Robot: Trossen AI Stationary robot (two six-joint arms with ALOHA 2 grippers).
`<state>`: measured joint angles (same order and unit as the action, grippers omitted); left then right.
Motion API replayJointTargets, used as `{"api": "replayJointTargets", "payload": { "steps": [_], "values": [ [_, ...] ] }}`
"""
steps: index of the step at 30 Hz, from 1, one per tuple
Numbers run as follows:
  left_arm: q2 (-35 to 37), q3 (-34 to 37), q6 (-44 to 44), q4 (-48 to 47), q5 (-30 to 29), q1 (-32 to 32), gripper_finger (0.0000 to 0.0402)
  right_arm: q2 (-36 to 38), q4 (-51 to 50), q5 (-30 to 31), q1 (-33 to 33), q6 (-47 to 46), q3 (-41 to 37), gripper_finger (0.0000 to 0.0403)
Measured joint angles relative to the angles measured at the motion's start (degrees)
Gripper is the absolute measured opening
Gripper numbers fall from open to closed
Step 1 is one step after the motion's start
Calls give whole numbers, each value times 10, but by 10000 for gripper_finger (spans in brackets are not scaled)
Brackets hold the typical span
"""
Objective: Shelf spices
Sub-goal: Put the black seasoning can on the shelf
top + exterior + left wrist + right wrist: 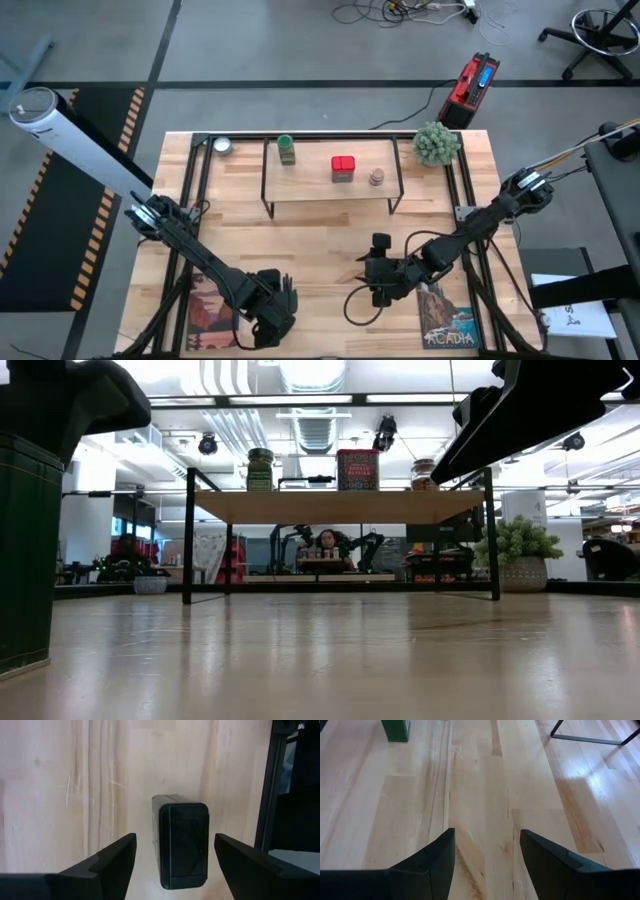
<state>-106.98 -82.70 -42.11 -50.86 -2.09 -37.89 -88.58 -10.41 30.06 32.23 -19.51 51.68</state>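
The dark green square tin (182, 845) stands on its base on the table near the near edge; the low view shows it at far left (25, 550). My left gripper (175, 840) hovers above it, open, one finger on either side, not touching; in the high view (272, 308) it hides the tin. My right gripper (487, 832) is open over bare wood right of the table's middle (374, 282). On the shelf's (330, 195) board stand the green-capped bottle (286, 150), the red square tin (343, 168) and the tiny beige jar (377, 178).
A round silver tin (222, 146) sits at the far left of the table, and a potted plant (437, 143) at the far right. Printed cards lie at the near corners (208, 305) (447, 318). Black frame rails (470, 215) run along both sides. Bare wood stretches between shelf and grippers.
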Motion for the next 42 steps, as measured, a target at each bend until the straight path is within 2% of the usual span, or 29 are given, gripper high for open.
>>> {"api": "replayJointTargets", "payload": {
  "steps": [14, 23, 36, 42],
  "values": [
    [-2, 0, -8, 31, 24, -1, 256, 0, 0, 0, 0, 0, -1, 199],
    [-6, 3, -1, 23, 11, -1, 255, 0, 0, 0, 0, 0, -1, 199],
    [-28, 7, 10, 13, 25, -3, 253, 0, 1, 0, 0, 0, -1, 199],
    [-28, 27, 2, 40, 14, -3, 240, 0, 1, 0, 0, 0, -1, 199]
  ]
}}
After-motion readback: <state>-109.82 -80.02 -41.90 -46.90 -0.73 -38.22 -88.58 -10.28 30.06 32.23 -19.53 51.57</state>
